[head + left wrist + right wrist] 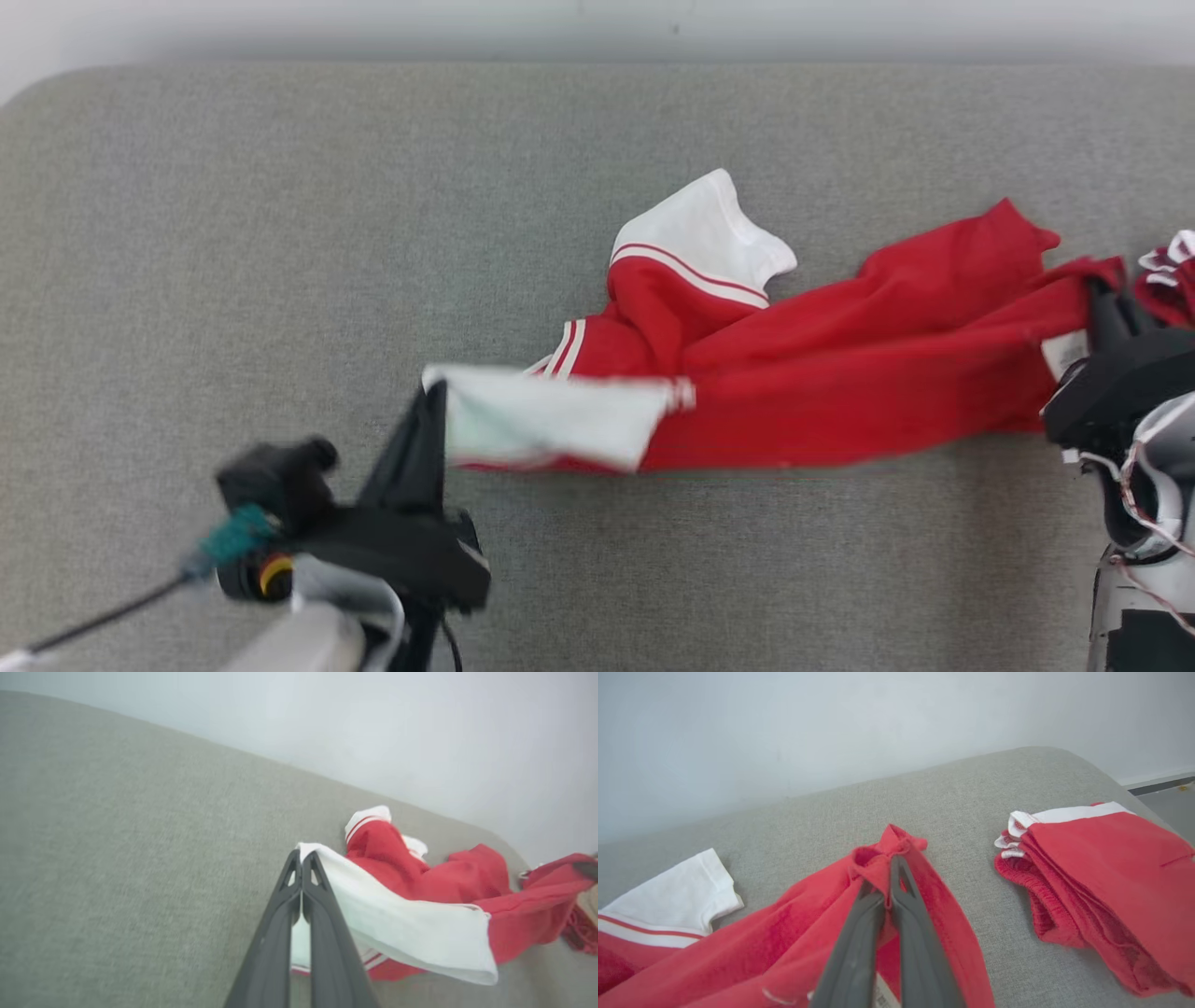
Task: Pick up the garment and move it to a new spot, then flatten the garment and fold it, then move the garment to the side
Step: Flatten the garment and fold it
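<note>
- Garment: red tee with white trim, strung out across the right-centre of the grey counter between your two pincers; white sleeve lies flat on the far side, and the near edge looks lifted
- Left pincer: jaws closed tight on the end of a white panel; cloth comes out right at the fingertips, so the bite looks shallow
- Right pincer: clamped on a bunched red corner of the hem, with fabric wrapped over the tips; label sits just beside it
- Handling, my read: thin knit, light, fully limp; it'll sag and drape between the grips, won't hold shape and may stretch if you pull the ends apart hard; low damage risk; a tip-only pinch could slip under tension
- Hold points: two opposite ends are the right idea for spreading; for flattening you'd want matched corners (hem-hem or shoulder-shoulder); can't tell whether the white panel is a sleeve or a turned-out layer
- Pose: left arm low at near left, fingers aimed away and slightly right; right arm at the far right edge, fingers angled in towards the centre; both raised a little off the counter
- Watch the folded red stack just right of the right pincer; keep the swing clear of it
</note>
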Robot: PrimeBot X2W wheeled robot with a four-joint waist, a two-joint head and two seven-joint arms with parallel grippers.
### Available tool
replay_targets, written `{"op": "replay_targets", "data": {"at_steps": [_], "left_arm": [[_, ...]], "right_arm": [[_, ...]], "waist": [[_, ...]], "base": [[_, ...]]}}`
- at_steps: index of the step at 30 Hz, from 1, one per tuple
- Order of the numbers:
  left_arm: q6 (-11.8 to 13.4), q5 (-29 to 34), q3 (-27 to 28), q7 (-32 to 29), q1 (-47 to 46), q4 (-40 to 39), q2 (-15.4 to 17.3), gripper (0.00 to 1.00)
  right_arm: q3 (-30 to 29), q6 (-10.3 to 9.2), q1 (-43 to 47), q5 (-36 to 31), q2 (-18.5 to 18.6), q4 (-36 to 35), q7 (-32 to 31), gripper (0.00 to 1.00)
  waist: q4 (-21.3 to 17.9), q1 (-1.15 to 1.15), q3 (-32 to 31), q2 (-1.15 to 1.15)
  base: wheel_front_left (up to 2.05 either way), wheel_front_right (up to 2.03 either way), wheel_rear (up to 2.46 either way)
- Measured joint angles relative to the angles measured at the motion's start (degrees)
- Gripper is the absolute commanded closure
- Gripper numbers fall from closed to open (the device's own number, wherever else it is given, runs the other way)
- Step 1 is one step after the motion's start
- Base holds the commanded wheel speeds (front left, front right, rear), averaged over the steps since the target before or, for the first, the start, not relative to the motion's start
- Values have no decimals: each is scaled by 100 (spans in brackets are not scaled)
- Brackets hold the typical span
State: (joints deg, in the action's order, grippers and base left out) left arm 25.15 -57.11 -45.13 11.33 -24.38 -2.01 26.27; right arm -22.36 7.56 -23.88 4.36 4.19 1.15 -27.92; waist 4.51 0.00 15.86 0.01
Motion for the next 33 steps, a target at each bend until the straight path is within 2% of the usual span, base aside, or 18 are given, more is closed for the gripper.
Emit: {"op": "replay_targets", "data": {"at_steps": [4,5,6,13,18,21,33], "left_arm": [[-365,-283,543,181,-241,-290,-88,100],[-534,-377,776,223,-403,-379,-91,100],[-534,-377,776,223,-403,-379,-91,100],[-955,-648,1347,180,-1101,-577,57,100],[-1113,-746,1590,11,-1735,-645,137,100],[-1162,-749,1631,-103,-2063,-628,165,100],[-1250,-695,1703,-437,-3188,-88,129,100]], "right_arm": [[-101,0,-103,303,-37,-171,202,100],[-147,0,-182,403,-58,-229,323,100],[-147,0,-182,403,-58,-229,323,100],[-203,0,-596,1025,-102,-350,706,100],[-88,0,-933,1753,-122,-512,1034,100],[-29,-1,-1017,1945,-122,-590,1152,100],[222,-1,-1216,2227,-126,-734,1111,100]], "waist": [[-56,0,-135,0],[-82,0,-214,0],[-82,0,-214,0],[-192,0,-534,0],[-304,0,-844,0],[-361,-1,-991,0],[-686,-1,-1234,0]], "base": [[0,0,0],[0,0,0],[0,0,0],[0,0,0],[0,0,0],[0,0,0],[0,0,0]]}}
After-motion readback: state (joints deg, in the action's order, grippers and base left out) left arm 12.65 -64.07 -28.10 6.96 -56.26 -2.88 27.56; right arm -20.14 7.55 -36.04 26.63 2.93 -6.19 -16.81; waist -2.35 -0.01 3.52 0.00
